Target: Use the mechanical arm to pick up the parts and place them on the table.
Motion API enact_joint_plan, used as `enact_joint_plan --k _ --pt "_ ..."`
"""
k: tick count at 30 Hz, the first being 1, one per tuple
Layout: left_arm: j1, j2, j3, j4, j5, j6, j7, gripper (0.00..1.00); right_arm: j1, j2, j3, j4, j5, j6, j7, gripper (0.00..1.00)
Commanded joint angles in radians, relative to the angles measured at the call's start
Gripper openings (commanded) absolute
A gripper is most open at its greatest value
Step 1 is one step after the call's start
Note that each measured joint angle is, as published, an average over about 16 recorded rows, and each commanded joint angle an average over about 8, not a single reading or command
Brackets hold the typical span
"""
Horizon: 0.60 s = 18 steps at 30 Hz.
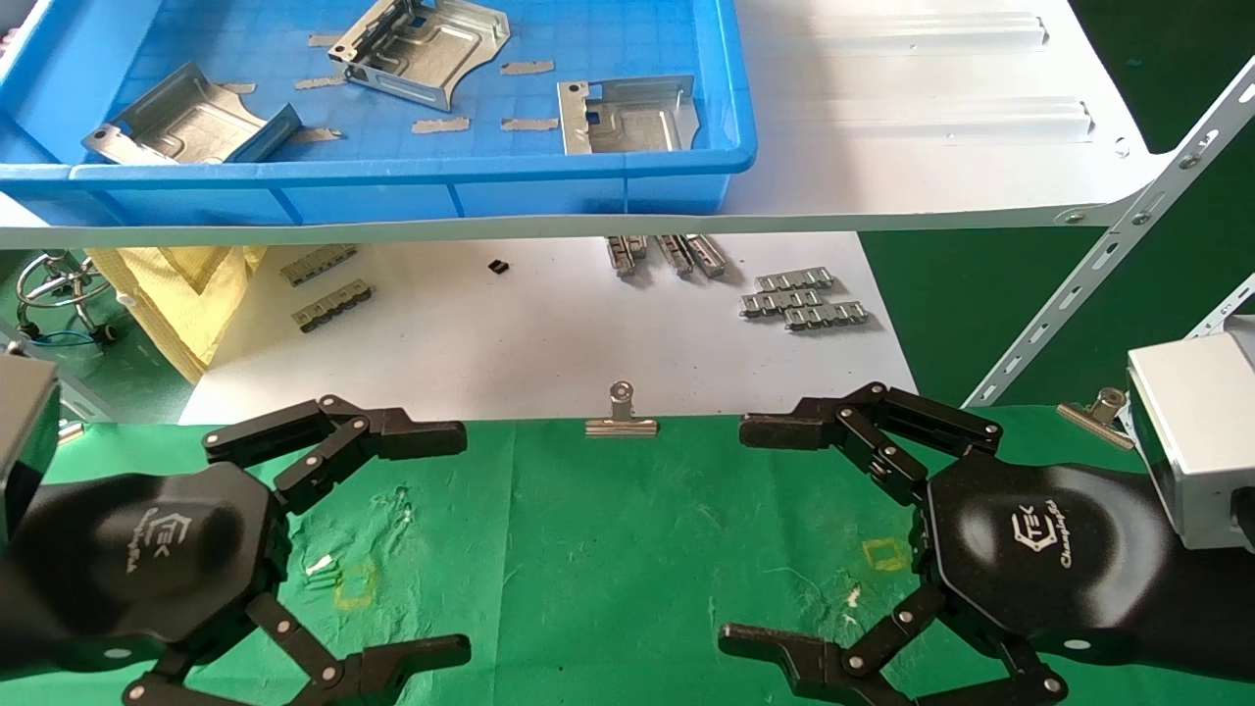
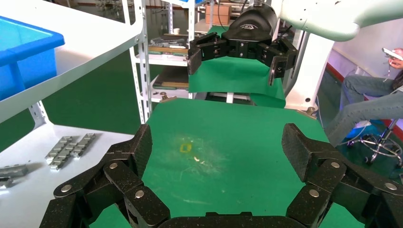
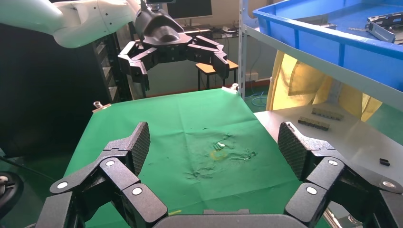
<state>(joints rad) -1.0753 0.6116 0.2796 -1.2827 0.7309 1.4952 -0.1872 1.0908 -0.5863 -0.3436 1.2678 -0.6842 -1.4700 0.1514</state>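
Now both tools high over table, facing inward, fingers spread: left tool, right tool.

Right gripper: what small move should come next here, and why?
Probably lift the right gripper up and forward toward the blue bin, aiming at the nearest part. Both it and the left gripper hover open and empty over the green table, which holds no parts; all three plates lie in the bin.

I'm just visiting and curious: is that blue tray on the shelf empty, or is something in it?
Not empty. The blue tray holds three silver parts lying on its floor, plus a few small tape-like strips. Neither hand is near it.
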Motion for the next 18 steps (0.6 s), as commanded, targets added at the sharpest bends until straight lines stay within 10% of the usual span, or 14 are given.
enact_joint_plan --k 1,6,14,18 --pt "0.000 0.000 0.000 0.000 0.000 0.000 0.000 1.00 0.000 0.000 0.000 0.000 0.000 0.000 0.000 1.00" --pt "0.000 0.000 0.000 0.000 0.000 0.000 0.000 1.00 0.000 0.000 0.000 0.000 0.000 0.000 0.000 1.00" --pt "0.000 0.000 0.000 0.000 0.000 0.000 0.000 1.00 0.000 0.000 0.000 0.000 0.000 0.000 0.000 0.05" --pt "0.000 0.000 0.000 0.000 0.000 0.000 0.000 1.00 0.000 0.000 0.000 0.000 0.000 0.000 0.000 0.00"
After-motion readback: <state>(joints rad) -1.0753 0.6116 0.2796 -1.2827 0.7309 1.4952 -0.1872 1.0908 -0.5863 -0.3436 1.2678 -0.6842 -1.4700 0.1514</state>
